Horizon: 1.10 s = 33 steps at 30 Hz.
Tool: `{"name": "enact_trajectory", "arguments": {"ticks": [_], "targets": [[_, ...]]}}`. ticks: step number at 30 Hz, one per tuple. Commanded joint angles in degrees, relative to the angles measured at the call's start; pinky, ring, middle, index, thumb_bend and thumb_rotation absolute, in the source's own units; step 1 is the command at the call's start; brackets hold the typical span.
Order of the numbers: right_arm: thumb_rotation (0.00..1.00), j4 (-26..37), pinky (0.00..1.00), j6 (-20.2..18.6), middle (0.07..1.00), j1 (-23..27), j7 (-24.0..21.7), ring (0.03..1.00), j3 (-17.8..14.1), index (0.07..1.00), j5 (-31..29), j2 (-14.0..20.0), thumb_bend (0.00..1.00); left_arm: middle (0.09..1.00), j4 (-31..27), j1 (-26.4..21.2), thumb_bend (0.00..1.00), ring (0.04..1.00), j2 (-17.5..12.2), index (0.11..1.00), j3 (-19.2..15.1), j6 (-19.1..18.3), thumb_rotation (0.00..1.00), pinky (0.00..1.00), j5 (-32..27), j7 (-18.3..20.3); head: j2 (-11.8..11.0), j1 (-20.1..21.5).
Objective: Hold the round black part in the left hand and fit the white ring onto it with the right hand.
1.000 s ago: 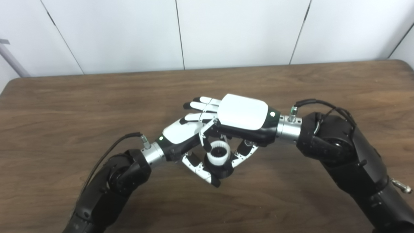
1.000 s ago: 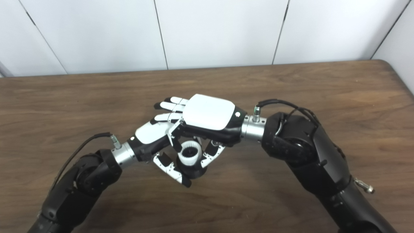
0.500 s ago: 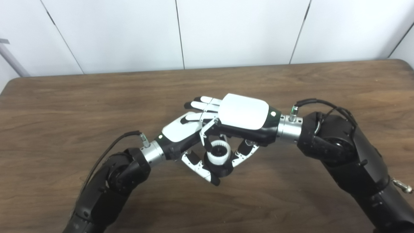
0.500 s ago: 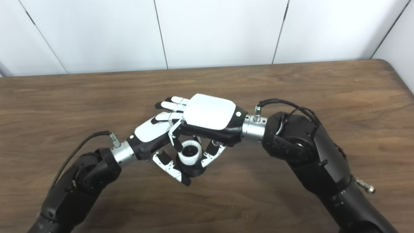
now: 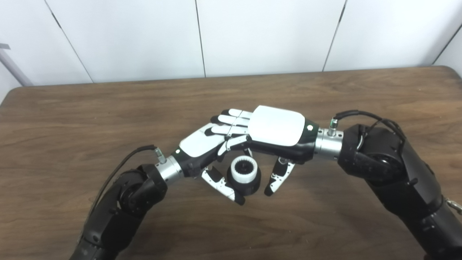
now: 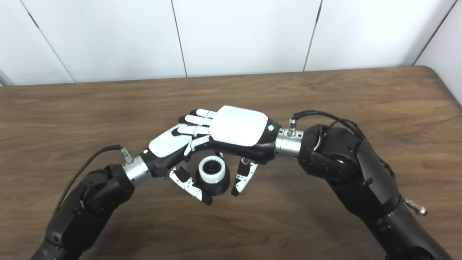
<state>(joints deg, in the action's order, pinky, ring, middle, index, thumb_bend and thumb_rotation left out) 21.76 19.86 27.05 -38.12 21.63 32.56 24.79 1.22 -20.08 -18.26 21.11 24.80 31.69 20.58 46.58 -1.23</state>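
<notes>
The round black part [image 5: 253, 186] sits in my left hand [image 5: 196, 143], between its thumb [image 5: 223, 185] and fingers that are mostly hidden under my right hand. The white ring [image 5: 244, 177], toothed inside, sits on top of the black part and faces up. It also shows in the right eye view [image 6: 212, 178]. My right hand [image 5: 278, 126] hovers palm down just above and to the right of the ring. Its fingers are spread, and its thumb [image 5: 277, 179] hangs a short gap to the right of the part without touching it.
The brown wooden table [image 5: 90, 115] runs to a far edge against a white panelled wall. Both forearms come in low over the near half of the table. A black cable loops off each wrist.
My right hand has let go of the ring and shifted a little to the right, its thumb and fingers swinging clear. My left hand still holds the part with the ring on it.
</notes>
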Motion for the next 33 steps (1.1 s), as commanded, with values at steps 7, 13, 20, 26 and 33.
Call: {"name": "enact_trajectory", "arguments": {"ticks": [7,13,20,26,33], "targets": [[0.19,1.7,1.00,0.2,0.983,3.3,1.2,1.000,-1.7,0.733,-2.0,0.2,1.00,0.753,-1.4,-2.8,0.52,0.943,-0.3,0.490,-0.8,1.0,0.06,1.00,-1.4,-1.0,-0.1,0.2],[0.20,2.4,0.99,-0.3,0.979,3.7,1.8,1.000,-3.3,0.730,-2.3,0.2,1.00,0.747,-1.3,-2.5,0.52,0.944,-0.3,0.480,-0.8,1.4,0.06,1.00,-0.8,-2.2,0.2,0.6],[0.23,3.4,1.00,-2.7,0.986,6.1,1.6,1.000,-6.0,0.719,-3.8,-0.3,1.00,0.717,0.1,-2.5,0.52,0.908,-2.4,0.480,2.8,2.1,0.06,1.00,3.7,-7.7,0.1,0.8],[0.22,4.5,1.00,-4.4,0.971,7.5,1.6,1.000,-7.8,0.710,-5.5,-0.1,1.00,0.704,1.9,-3.5,0.52,0.923,-5.4,0.480,7.8,2.1,0.06,1.00,6.9,-13.5,0.3,1.1],[0.22,5.7,0.99,-5.9,0.981,8.4,1.9,1.000,-9.0,0.722,-5.2,0.0,1.00,0.703,3.9,-3.8,0.52,0.933,-8.0,0.480,11.6,2.1,0.06,1.00,8.9,-16.9,0.5,1.1]]}}
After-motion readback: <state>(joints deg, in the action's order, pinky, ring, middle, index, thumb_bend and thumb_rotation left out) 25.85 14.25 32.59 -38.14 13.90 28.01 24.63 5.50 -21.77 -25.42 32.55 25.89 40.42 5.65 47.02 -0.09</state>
